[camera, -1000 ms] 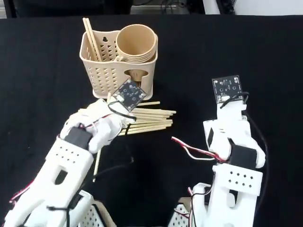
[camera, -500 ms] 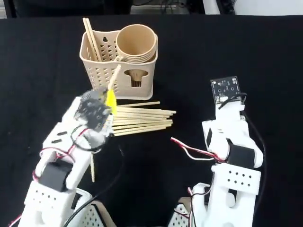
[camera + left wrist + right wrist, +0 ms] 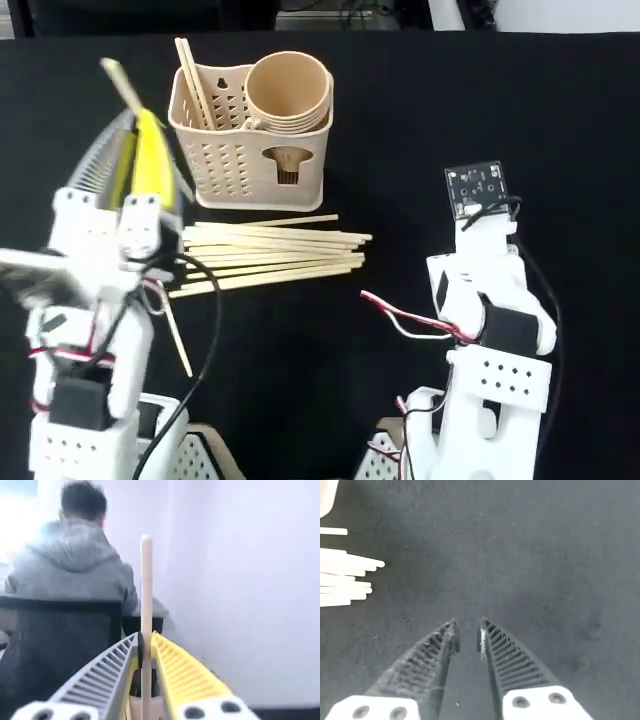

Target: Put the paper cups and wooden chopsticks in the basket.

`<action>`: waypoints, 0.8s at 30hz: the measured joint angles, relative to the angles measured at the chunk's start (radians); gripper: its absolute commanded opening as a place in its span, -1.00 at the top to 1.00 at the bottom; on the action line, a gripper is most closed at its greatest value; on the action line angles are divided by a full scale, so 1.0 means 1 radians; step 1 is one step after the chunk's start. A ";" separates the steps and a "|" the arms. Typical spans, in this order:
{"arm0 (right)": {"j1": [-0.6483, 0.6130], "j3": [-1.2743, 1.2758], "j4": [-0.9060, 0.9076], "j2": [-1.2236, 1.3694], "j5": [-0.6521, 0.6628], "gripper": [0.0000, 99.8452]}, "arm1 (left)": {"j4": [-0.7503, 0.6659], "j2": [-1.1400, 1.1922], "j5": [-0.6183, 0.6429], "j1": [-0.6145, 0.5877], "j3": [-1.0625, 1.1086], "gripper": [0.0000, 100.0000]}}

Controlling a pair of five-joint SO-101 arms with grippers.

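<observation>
The beige basket stands at the back of the black table. It holds a stack of paper cups and two upright chopsticks. In front of it a pile of wooden chopsticks lies flat. My left gripper is raised to the left of the basket, pointing upward, shut on one chopstick. The wrist view shows that chopstick standing between the jaws of the left gripper. My right gripper hovers low over bare table to the right of the pile's ends, open by a narrow gap and holding nothing.
The right arm's wrist board sits at mid-right of the table. Bare black cloth lies to the right of the basket and pile. A corner of the basket shows in the right wrist view.
My left gripper has risen from the pile and swung left with one chopstick in it, now pointing up beside the basket. The right arm has barely moved.
</observation>
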 measured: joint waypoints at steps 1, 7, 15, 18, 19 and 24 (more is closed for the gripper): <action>0.000 0.000 0.000 0.000 0.000 0.84 | -0.025 0.020 0.011 -0.011 -0.026 0.94; 0.000 0.000 0.000 0.000 0.000 0.84 | -0.235 0.273 0.095 -0.038 -0.175 0.94; 0.000 0.003 0.000 0.000 0.000 0.84 | -0.316 0.804 0.284 -0.123 -0.470 0.94; 0.000 0.003 0.000 0.000 0.000 0.84 | -0.322 0.954 0.296 -0.127 -0.534 0.94; 0.000 0.003 0.000 0.000 0.000 0.84 | -0.322 1.005 0.298 -0.127 -0.542 0.94; -0.002 0.012 0.000 0.002 0.021 0.84 | -0.322 1.163 0.299 -0.124 -0.549 0.94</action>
